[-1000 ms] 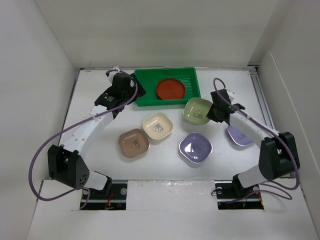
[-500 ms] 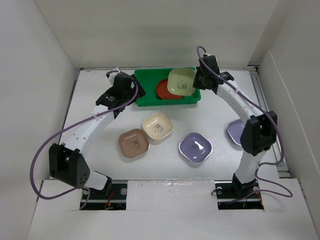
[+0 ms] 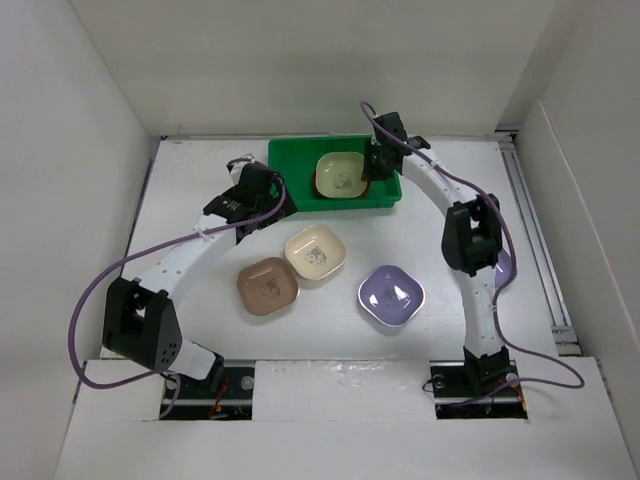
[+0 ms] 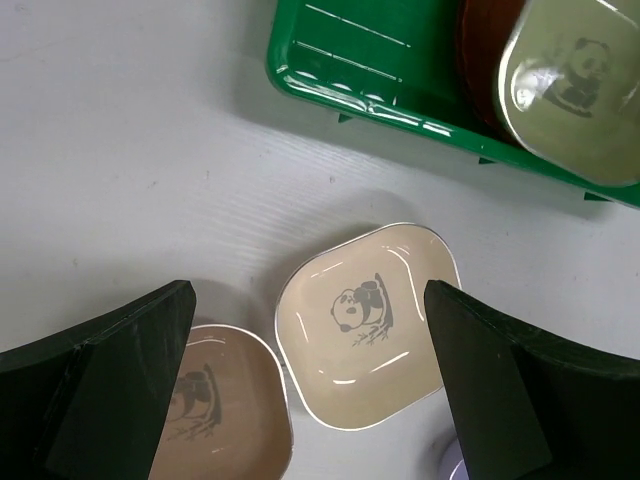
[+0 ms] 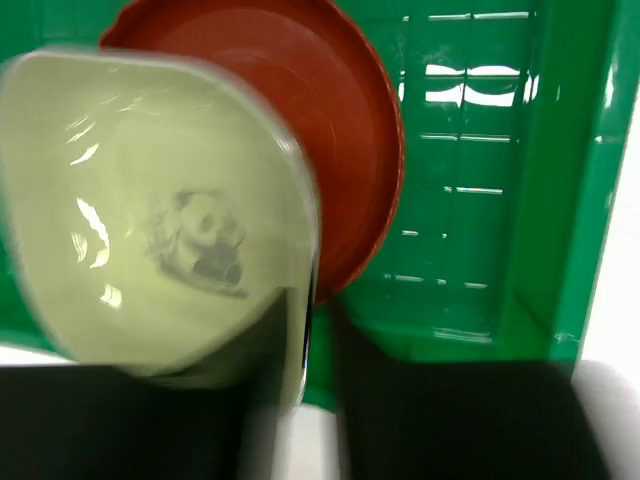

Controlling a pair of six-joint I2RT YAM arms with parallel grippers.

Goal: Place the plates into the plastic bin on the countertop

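Right hand (image 5: 320,345) is over the right end of the green bin (image 3: 292,172). One edge of the olive green plate (image 3: 340,175) is between its two fingers. That plate lies inside the bin, over the red plate (image 5: 345,110). The wrist picture is blurry there, so it is not clear if the fingers are pinching the edge or letting it go.

Left hand (image 3: 260,187) is wide open and holds nothing. It hangs over the counter (image 3: 180,230), just in front of the bin's left end.

The cream plate (image 4: 365,325) lies in front of the left hand and to its right. In the wrist view it sits in the gap between the two fingers, on the side away from the bin. The pinkish-brown plate (image 3: 267,284) is just beside it, closer to the left arm's base. The lavender plate (image 3: 391,294) lies more to the right, well apart from the left hand.

So the left hand looks nearest to the cream plate and would need to go over to it and down. The plate is a rounded square with no long side, so any edge should do for a pinch.
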